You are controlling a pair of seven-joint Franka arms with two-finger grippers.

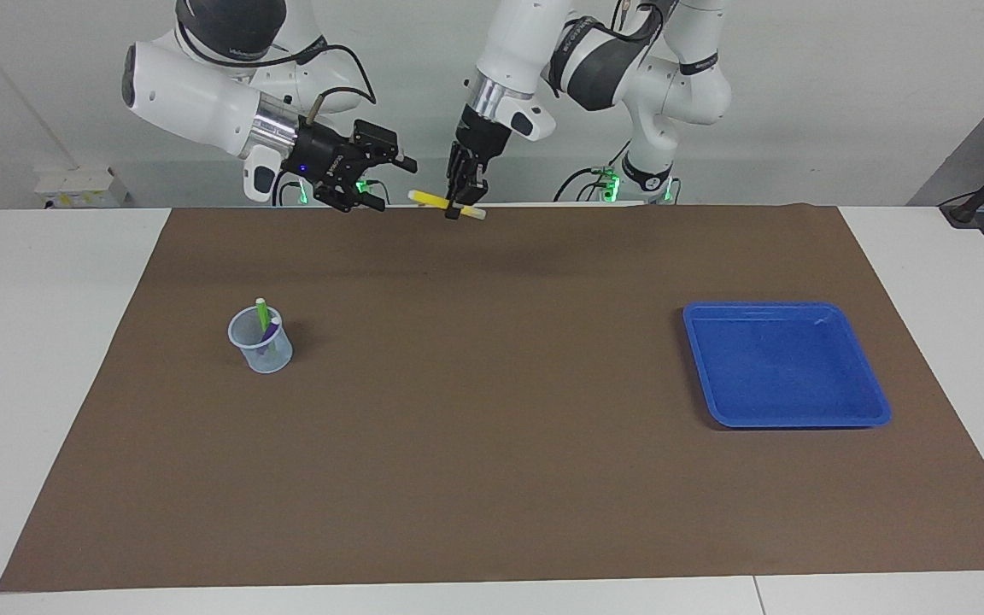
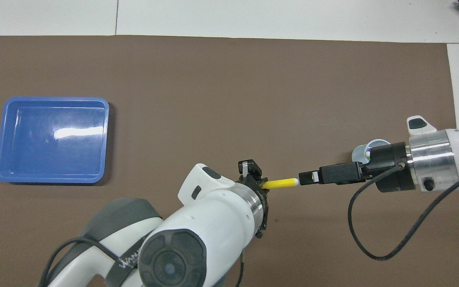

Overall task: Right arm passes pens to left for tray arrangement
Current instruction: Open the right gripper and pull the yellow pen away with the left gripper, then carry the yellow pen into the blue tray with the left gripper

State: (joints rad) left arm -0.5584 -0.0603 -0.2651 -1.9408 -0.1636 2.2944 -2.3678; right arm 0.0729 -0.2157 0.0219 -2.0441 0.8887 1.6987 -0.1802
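Observation:
My left gripper (image 1: 455, 203) is shut on the yellow pen (image 1: 428, 199) and holds it level in the air over the middle of the mat; both show in the overhead view too, the left gripper (image 2: 258, 181) and the pen (image 2: 281, 183). My right gripper (image 1: 389, 182) is open and empty, a short gap from the pen's whitish tip, and it shows in the overhead view (image 2: 309, 176). The green pen (image 1: 262, 314) and purple pen (image 1: 270, 335) stand in the pale cup (image 1: 263, 348). The blue tray (image 1: 787, 363) lies empty toward the left arm's end.
A brown mat (image 1: 492, 444) covers most of the white table. In the overhead view the cup (image 2: 377, 143) is partly covered by my right gripper, and the tray (image 2: 52, 139) lies flat on the mat.

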